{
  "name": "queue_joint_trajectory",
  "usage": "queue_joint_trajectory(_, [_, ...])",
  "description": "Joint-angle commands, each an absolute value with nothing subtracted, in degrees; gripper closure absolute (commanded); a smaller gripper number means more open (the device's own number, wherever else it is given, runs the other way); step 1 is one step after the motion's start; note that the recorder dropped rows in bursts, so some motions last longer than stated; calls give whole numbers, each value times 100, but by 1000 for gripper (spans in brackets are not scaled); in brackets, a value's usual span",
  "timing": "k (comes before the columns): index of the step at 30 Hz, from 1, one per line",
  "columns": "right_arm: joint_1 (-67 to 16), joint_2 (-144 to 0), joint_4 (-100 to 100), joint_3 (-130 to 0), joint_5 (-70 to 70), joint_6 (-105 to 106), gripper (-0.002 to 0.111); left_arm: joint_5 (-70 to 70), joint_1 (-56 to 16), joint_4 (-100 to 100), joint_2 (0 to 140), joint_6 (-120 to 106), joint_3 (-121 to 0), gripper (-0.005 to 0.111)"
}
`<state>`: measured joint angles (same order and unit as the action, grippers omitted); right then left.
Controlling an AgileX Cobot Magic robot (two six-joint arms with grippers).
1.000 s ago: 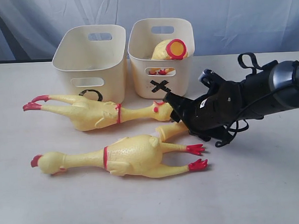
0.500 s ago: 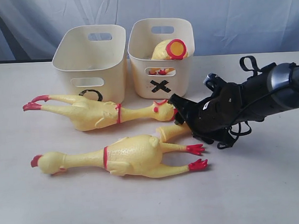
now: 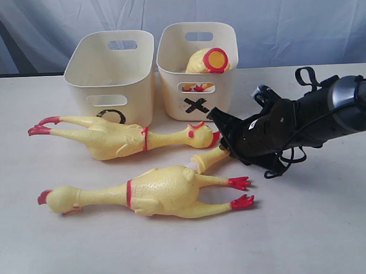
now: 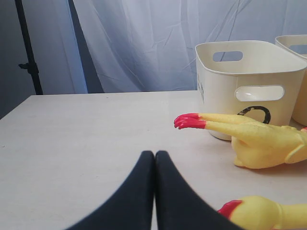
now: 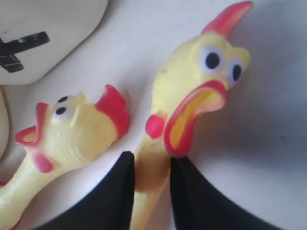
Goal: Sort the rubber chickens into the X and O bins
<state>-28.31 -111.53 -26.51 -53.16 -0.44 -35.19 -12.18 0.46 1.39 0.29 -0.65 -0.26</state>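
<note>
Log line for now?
right fingers: gripping neck of small chicken | left fingers: shut | X bin: one chicken | table: two large chickens

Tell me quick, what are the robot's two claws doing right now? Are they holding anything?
Left gripper: closed, holding nothing.
Right gripper: closed on the neck of a rubber chicken.
</note>
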Motion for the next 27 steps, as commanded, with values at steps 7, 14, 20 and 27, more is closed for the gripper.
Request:
queue_joint_trajectory(7, [-2803, -11177, -2599, -5311, -45, -3458, 88, -1172, 49, 161, 0, -51, 0, 107])
queue_joint_trajectory(14, [-2803, -11177, -2599, -5311, -35, -3458, 88, -1172, 49, 161, 0, -51, 0, 107])
queue_joint_trajectory(20, [-2803, -11177, -2599, -5311, 31, -3458, 88, -1172, 49, 161, 0, -51, 0, 107])
queue_joint_trajectory(27, [-2803, -11177, -2599, -5311, 92, -3458, 109, -1172, 49, 161, 0, -51, 0, 107])
